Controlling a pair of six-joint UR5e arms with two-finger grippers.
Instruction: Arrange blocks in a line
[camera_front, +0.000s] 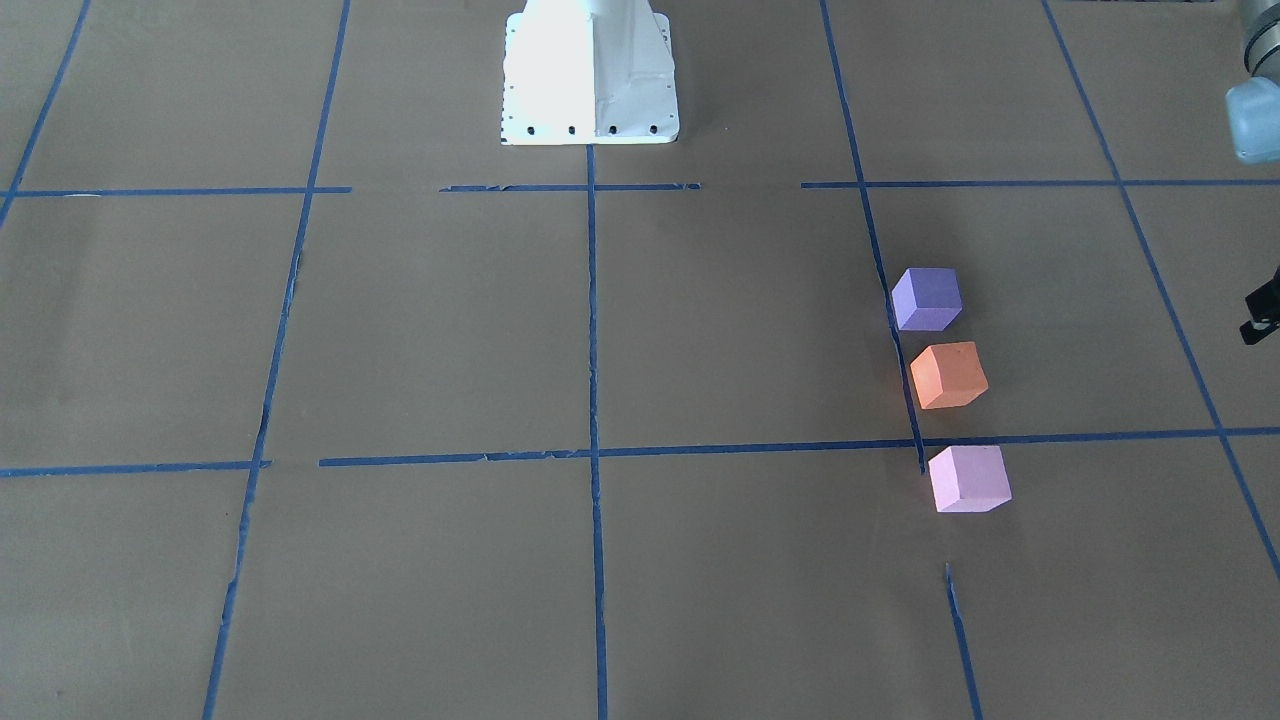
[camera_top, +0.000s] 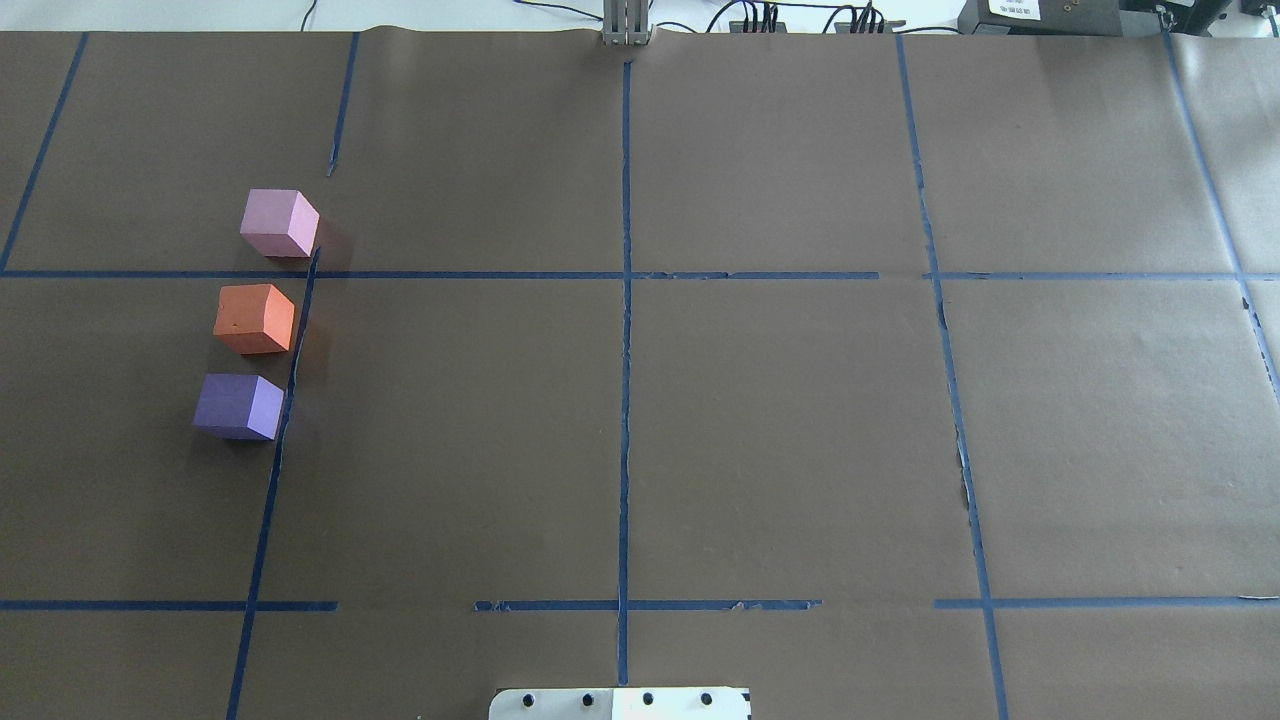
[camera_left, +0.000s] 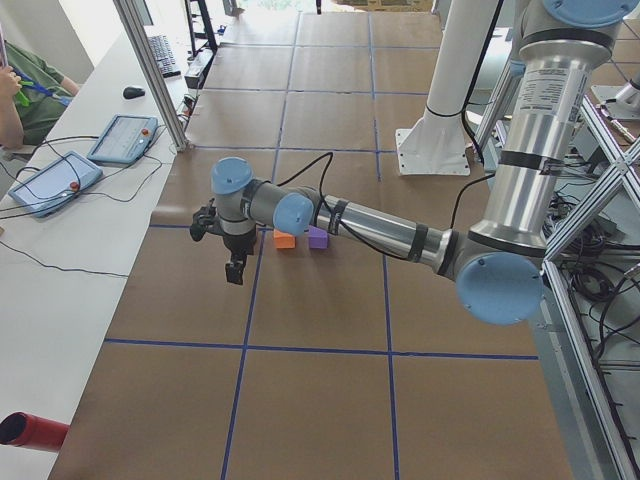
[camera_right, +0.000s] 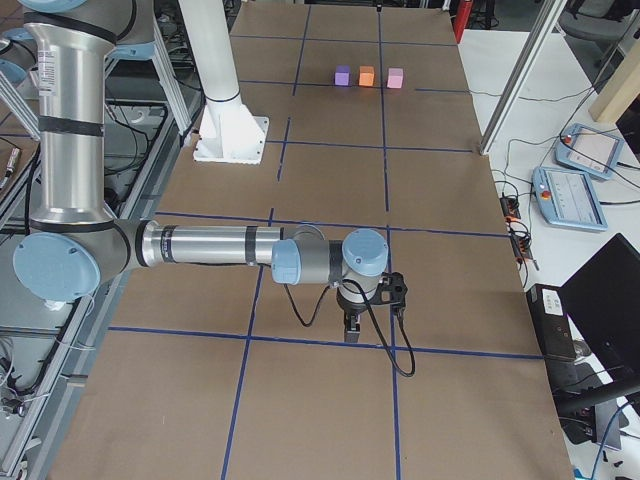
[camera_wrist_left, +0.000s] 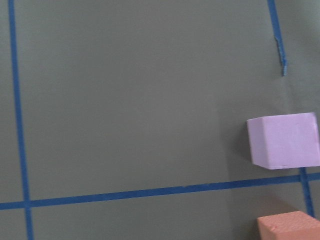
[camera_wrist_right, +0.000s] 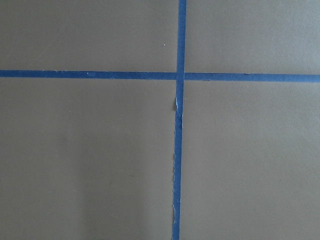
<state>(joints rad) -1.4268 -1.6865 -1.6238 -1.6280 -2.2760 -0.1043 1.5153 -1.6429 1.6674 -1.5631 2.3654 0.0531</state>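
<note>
Mostly at the overhead frame's left, the pale pink block (camera_top: 279, 223), orange block (camera_top: 255, 318) and violet block (camera_top: 238, 406) stand apart in a column, just beside a blue tape line (camera_top: 268, 500). The brown paper table (camera_top: 780, 430) stretches away rightward. The left gripper (camera_left: 235, 275) hangs near them and the right gripper (camera_right: 351, 333) well apart. I cannot tell either's finger spread.

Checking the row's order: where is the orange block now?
In the overhead view, the orange block sits on the table's left side, between the pink block farther out and the purple block nearer the robot, touching neither.
</note>
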